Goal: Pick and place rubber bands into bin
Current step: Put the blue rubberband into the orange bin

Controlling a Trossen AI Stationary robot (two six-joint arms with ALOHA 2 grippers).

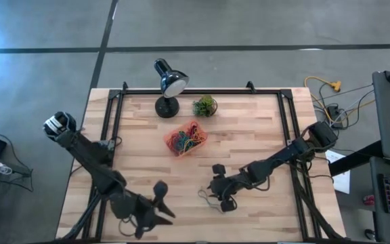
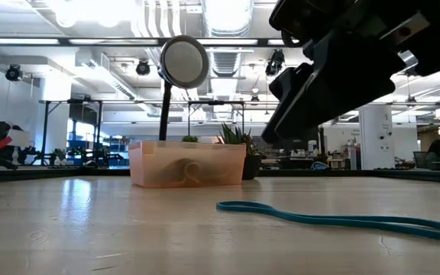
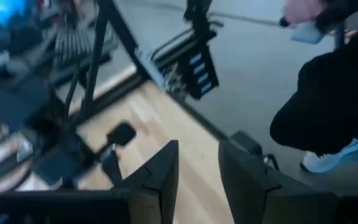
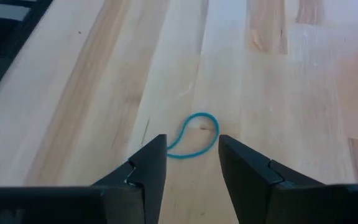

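Right wrist view shows right gripper (image 4: 191, 165) parted, empty, over a teal rubber band (image 4: 194, 135) on bare wood; overhead, left gripper (image 1: 160, 203) parted near the table's front edge.

A teal rubber band (image 4: 193, 135) is seen lying flat on the wooden table (image 4: 278, 93), between the parted fingers of the right gripper (image 4: 192, 163)

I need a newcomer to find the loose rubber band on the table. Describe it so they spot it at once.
Start at the orange bin near the table's middle, full of mixed bands. Move toward the front edge to the right gripper, open and low over the wood. Just ahead of it lies the teal rubber band, a thin loop flat on bare wood, alone outside the bin.
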